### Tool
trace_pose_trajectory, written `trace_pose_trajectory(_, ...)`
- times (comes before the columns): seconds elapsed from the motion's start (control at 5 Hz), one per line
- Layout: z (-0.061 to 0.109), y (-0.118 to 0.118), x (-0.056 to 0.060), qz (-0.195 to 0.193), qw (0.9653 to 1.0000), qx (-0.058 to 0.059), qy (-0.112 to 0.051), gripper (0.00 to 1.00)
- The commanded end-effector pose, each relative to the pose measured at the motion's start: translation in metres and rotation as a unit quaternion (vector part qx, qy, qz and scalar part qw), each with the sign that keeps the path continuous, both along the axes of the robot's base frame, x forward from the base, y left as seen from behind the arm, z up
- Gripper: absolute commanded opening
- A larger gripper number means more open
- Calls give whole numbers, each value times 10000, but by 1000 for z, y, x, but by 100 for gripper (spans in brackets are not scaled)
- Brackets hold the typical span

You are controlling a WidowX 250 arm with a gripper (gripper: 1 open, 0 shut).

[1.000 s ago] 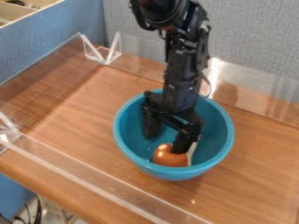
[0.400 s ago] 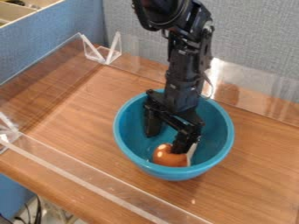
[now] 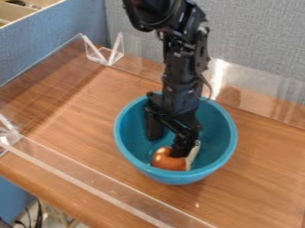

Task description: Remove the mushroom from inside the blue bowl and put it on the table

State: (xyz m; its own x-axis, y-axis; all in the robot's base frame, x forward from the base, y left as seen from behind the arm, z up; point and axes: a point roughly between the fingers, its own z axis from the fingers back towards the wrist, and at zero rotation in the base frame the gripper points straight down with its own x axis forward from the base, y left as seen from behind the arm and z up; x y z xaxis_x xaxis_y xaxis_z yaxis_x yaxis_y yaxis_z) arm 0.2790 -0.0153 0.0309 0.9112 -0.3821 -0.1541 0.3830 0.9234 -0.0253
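Note:
The blue bowl (image 3: 131, 147) sits on the table (image 3: 84, 98) toward the front right. Inside it, near the front wall, lies the mushroom (image 3: 167, 158), showing its orange-brown cap and a bit of white stem. My gripper (image 3: 168, 135) points straight down into the bowl with its jaws open. Its black fingers (image 3: 188, 152) reach to just above and beside the mushroom; I cannot tell whether they touch it. Nothing is gripped.
Low clear acrylic walls (image 3: 53, 58) edge the table on the left, back and front. A clear bracket (image 3: 107, 49) stands at the back left corner. Bare wood lies left of the bowl. A grey panel (image 3: 256, 36) rises behind.
The arm and gripper have shifted slightly left within the bowl. The jaws stay open and the mushroom lies slightly further left.

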Motion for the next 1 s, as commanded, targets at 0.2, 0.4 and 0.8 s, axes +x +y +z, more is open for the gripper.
trace_pose_trajectory(0.2, -22, 28, -23, 495, 9985, 86, 205, 100)
trace_pose_trajectory(0.4, -20, 29, -19, 338, 9991, 103, 226, 100)
trace_pose_trajectory(0.8, -21, 25, -18, 341, 9990, 120, 280, 100)
